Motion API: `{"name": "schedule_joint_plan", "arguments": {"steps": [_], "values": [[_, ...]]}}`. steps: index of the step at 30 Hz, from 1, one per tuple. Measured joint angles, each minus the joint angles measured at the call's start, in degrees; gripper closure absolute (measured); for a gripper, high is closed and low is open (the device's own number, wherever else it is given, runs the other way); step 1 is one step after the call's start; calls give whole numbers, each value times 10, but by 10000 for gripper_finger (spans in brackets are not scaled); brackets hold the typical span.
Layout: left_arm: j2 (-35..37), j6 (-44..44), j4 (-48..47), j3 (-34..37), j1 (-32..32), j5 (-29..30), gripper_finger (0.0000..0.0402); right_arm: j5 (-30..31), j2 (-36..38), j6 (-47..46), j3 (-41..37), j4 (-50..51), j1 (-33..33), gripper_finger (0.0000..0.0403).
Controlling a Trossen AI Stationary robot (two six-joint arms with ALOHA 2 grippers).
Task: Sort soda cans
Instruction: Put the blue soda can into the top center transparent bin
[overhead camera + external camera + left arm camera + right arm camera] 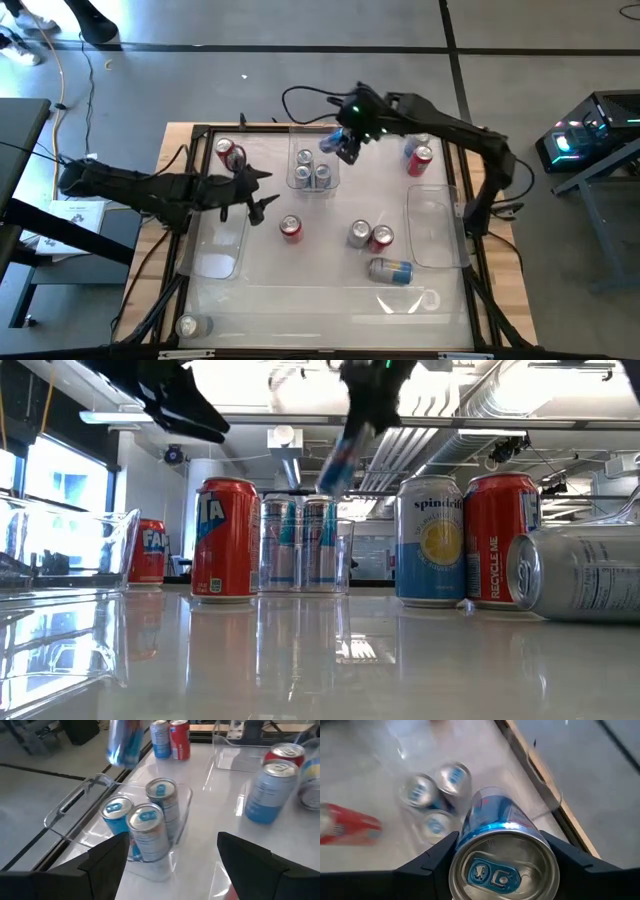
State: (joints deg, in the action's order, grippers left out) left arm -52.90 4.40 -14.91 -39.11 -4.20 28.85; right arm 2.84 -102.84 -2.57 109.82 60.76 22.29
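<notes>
My right gripper (345,146) hangs over the far middle of the table, shut on a blue soda can (329,143), just above a small clear bin (335,186). Three blue-and-silver cans (303,158) (303,179) (322,175) stand upright in that bin. My left gripper (266,190) is open and holds nothing, left of the bin and pointing at it (172,840). More cans stand on the table: a red one (230,154) far left, a red and a blue one (418,156) far right, and a red one (290,229) in the middle. My right gripper pinches the blue can between its two fingers (432,862), on opposite sides of the body just below the silver top (502,870). The fingers slant down from the table's right. The can is lifted clear and hangs tilted (340,455), bottom end lowest.
A silver can and a red can (370,236) stand right of centre, and a silver-blue can (390,270) lies on its side near them. Another can (190,325) stands at the near left corner. Clear bins lie at the left (215,262), right (437,255) and near side (428,300).
</notes>
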Motion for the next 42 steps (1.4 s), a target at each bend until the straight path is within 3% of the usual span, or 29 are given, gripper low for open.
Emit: {"name": "schedule_joint_plan", "arguments": {"steps": [5,9,22,42], "values": [[-12,-29,27,0,77,-105,106,-61,-59,54,0,-6,34,189],[-33,-48,49,0,116,-146,106,-75,-89,84,0,-16,35,189],[-96,-51,102,0,156,-166,106,-92,-145,116,0,-17,40,189],[-101,-51,119,0,155,-165,106,-102,-167,119,0,-10,32,189]]}}
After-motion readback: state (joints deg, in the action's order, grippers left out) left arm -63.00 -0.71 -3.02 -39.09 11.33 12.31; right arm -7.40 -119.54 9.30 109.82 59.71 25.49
